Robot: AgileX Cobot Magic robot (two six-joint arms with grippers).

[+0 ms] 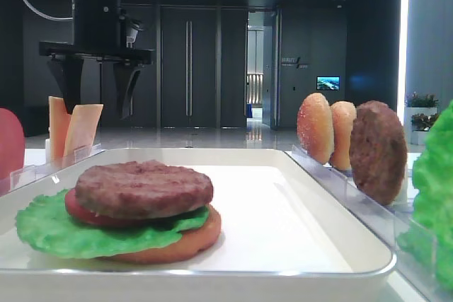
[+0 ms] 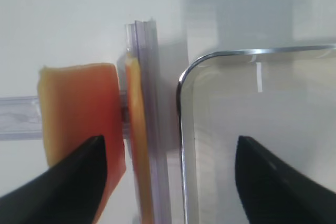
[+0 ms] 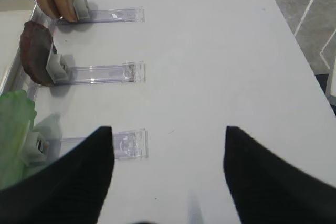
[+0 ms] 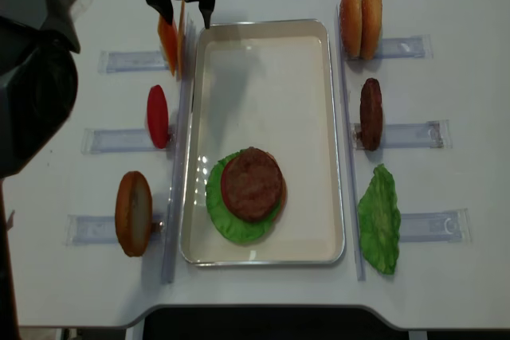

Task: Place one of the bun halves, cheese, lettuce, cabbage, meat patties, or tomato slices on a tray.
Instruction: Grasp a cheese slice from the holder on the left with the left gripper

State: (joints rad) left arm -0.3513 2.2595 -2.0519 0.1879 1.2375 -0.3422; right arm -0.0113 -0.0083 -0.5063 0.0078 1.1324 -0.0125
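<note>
Two cheese slices (image 2: 79, 114) stand upright in a clear rack (image 2: 147, 124) just beside the white tray's (image 2: 181, 129) far-left corner. The left pincer (image 2: 168, 177) hangs wide open around one of them, gripping nothing. The right pincer (image 3: 168, 171) gapes empty over the tabletop (image 3: 220, 66).

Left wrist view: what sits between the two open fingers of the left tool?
Between the left tool fingers: an upright pale orange cheese slice, the clear plastic rack rail, and the white tray's rounded corner rim.
</note>
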